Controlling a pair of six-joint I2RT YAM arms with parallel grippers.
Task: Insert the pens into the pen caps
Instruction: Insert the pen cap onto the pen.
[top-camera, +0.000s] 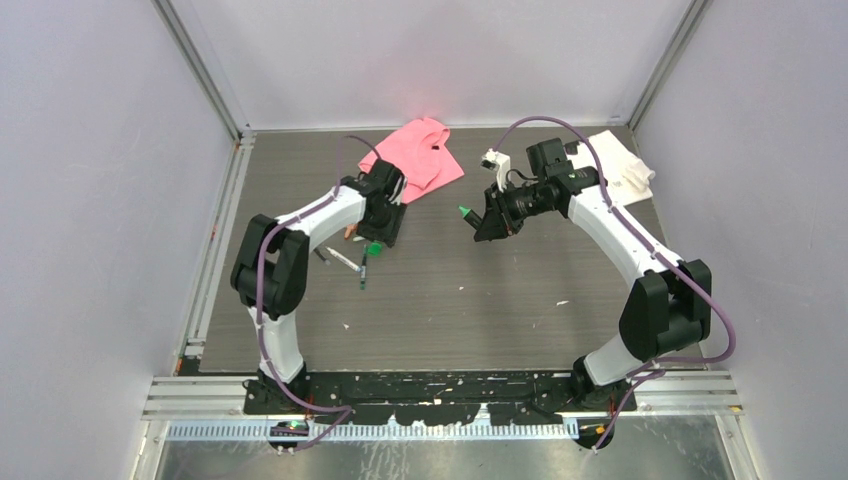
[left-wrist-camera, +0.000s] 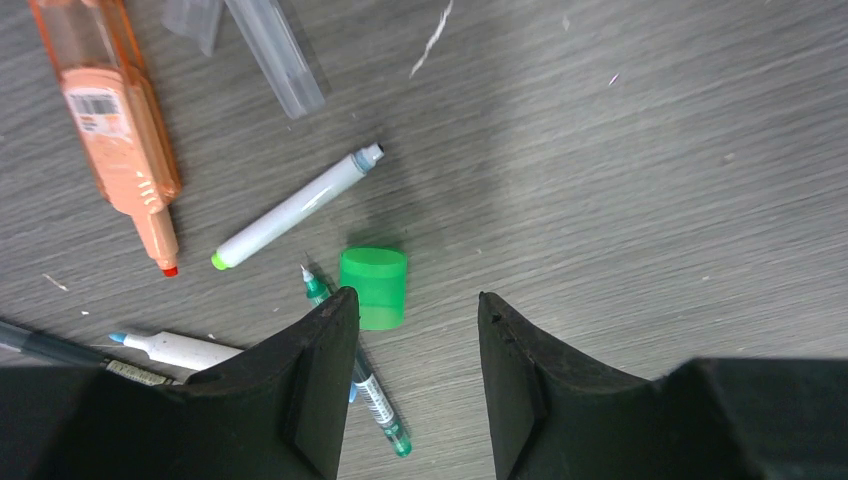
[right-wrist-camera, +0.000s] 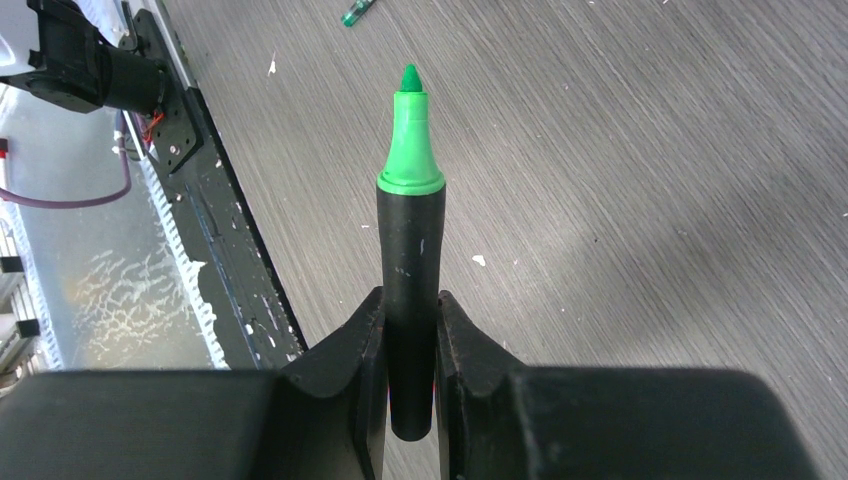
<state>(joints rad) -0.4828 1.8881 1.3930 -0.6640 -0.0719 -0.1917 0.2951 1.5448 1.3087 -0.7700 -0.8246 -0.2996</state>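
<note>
My left gripper (left-wrist-camera: 415, 296) is open and hangs low over the table, with a bright green pen cap (left-wrist-camera: 373, 288) lying just ahead of its left finger. Around the cap lie an orange highlighter (left-wrist-camera: 115, 120), a white pen (left-wrist-camera: 295, 208), a thin green pen (left-wrist-camera: 360, 375), a white blue-tipped pen (left-wrist-camera: 175, 348) and clear caps (left-wrist-camera: 275, 50). My right gripper (right-wrist-camera: 410, 300) is shut on a stubby black highlighter (right-wrist-camera: 410, 250) whose uncapped green tip (right-wrist-camera: 409, 140) points away from the fingers. In the top view this gripper (top-camera: 480, 222) is held above the table's middle, right of the green cap (top-camera: 374, 247).
A pink cloth (top-camera: 415, 160) lies at the back centre and a white cloth (top-camera: 620, 165) at the back right. White specks of debris are scattered on the grey table (top-camera: 480, 310). Walls enclose the table on three sides.
</note>
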